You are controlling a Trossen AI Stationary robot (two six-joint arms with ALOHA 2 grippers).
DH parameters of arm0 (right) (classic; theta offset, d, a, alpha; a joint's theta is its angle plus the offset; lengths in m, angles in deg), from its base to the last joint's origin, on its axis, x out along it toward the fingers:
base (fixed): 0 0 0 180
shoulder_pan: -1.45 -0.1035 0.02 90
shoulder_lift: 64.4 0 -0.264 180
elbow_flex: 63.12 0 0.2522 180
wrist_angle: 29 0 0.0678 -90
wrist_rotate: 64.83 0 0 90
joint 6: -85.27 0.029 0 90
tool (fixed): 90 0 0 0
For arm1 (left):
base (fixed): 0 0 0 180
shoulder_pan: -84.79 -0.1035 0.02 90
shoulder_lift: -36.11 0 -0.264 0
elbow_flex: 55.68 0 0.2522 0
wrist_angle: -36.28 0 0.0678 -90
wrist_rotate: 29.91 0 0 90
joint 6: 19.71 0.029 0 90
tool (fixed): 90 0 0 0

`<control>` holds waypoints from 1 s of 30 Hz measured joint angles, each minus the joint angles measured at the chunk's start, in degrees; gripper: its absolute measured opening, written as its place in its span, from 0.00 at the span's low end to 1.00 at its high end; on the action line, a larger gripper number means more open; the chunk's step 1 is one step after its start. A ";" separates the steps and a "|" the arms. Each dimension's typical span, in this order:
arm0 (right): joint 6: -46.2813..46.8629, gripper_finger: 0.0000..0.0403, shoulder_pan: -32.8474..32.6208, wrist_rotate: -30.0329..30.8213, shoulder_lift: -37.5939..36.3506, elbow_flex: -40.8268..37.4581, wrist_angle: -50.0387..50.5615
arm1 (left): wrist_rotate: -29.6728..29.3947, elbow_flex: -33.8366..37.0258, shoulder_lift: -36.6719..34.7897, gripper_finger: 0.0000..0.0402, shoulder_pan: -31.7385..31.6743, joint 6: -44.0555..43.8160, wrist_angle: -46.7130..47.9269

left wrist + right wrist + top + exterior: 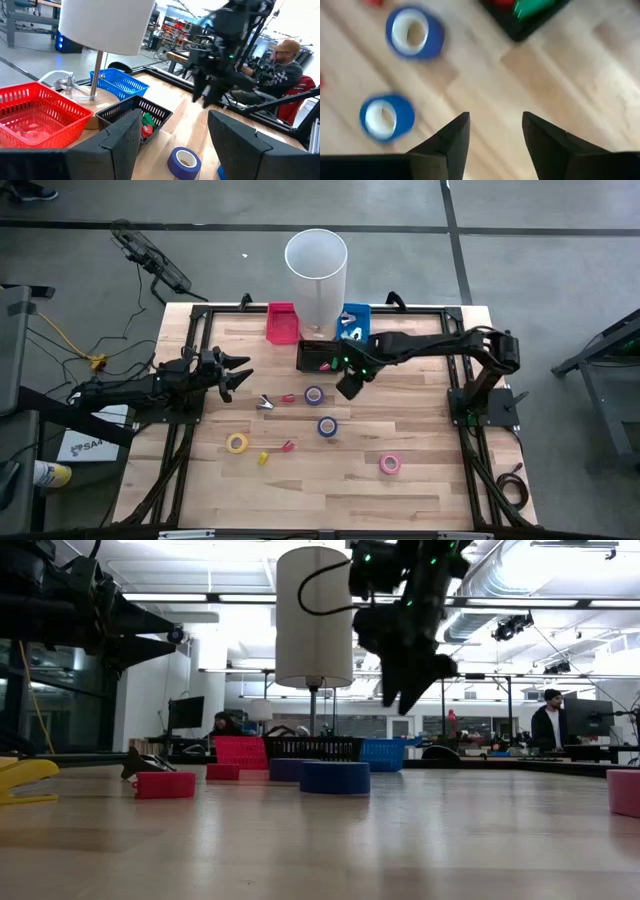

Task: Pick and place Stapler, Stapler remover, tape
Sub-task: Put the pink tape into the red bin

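The left gripper (pixel 243 376), fingers spread, hovers near the bench's (pixel 420 500) left edge. Blue tape rolls (pixel 314 395) lie mid-bench, yellow tape (pixel 237 443) and pink tape (pixel 390 464) nearer. The right gripper (pixel 349 387), empty and spread, hangs beside the black basket (pixel 318 356); the low view shows it well above the wood.

— What is sitting on the wooden table (pixel 420 430)?
— Two blue tape rolls (pixel 314 395) are lying near the middle, a yellow roll (pixel 237 443) and a pink roll (pixel 390 464) nearer the front.
— And at the back?
— A red basket (pixel 281 322), a black basket (pixel 322 355) and a blue basket (pixel 354 322) are sitting beside a white lamp (pixel 316 268)
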 joint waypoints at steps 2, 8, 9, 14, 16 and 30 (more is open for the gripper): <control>0.00 0.43 -1.67 -0.01 -1.05 0.00 2.62 | 0.00 0.00 0.00 0.56 0.02 -0.01 0.00; 2.48 0.43 -7.75 0.51 -5.05 -4.19 3.31 | 0.00 0.00 0.00 0.56 0.02 -0.02 0.00; 3.57 0.43 -8.89 0.34 -6.00 -5.92 2.49 | 0.00 0.00 0.00 0.56 0.00 0.00 0.00; 10.78 0.43 -15.43 0.38 -11.16 -13.95 -0.54 | 0.00 0.00 0.00 0.56 0.00 -0.02 0.00; 13.91 0.43 -18.22 0.39 -12.97 -16.76 -1.35 | 0.00 0.00 0.00 0.56 0.02 -0.02 0.00; 24.72 0.43 -33.37 -2.73 -16.83 -26.47 -8.62 | 0.00 0.00 -0.01 0.56 0.00 0.00 0.00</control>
